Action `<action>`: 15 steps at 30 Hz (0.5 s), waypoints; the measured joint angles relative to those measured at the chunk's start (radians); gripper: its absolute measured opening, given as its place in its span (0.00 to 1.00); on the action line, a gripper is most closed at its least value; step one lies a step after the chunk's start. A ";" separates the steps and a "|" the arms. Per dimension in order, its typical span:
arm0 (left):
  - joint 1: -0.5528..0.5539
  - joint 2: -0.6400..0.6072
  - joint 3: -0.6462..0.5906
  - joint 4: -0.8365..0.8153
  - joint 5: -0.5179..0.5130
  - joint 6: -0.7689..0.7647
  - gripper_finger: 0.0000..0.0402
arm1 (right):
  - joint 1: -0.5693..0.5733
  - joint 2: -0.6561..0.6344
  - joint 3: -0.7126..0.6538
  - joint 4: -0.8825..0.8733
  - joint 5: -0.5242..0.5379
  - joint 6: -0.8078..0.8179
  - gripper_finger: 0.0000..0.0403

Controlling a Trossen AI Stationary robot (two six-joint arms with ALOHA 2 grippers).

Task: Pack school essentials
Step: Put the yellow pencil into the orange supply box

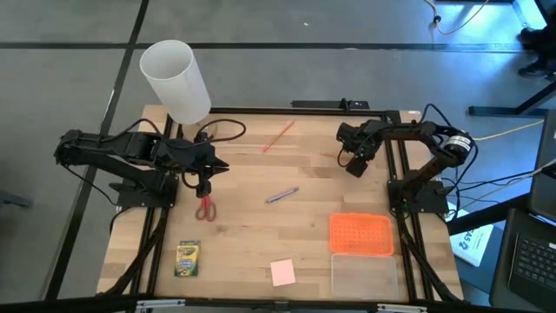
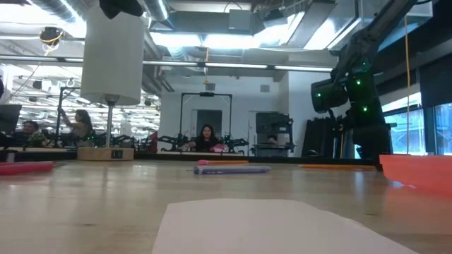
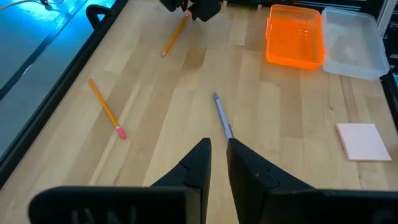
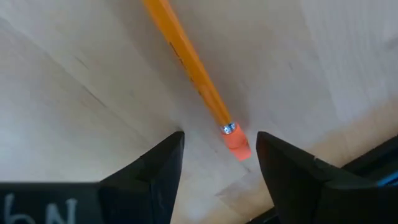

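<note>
Jaws of the right gripper [image 4: 214,152] stand wide astride a pencil [image 4: 186,62] at two o'clock, left gripper [image 3: 217,163] nearly shut and empty; clear box [image 1: 363,274] unfilled, nothing packed.

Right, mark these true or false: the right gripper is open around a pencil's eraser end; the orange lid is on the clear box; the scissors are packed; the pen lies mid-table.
1. The right gripper is open, its fingers either side of a pencil's eraser end: true.
2. The orange lid is on the clear box: false, it lies beside it.
3. The scissors are packed: false, they lie on the table near the left gripper.
4. The pen lies mid-table: true.
</note>
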 joint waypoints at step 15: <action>0.000 0.000 0.000 0.000 0.000 0.000 0.12 | -0.070 0.001 -0.001 0.008 -0.129 -0.101 0.41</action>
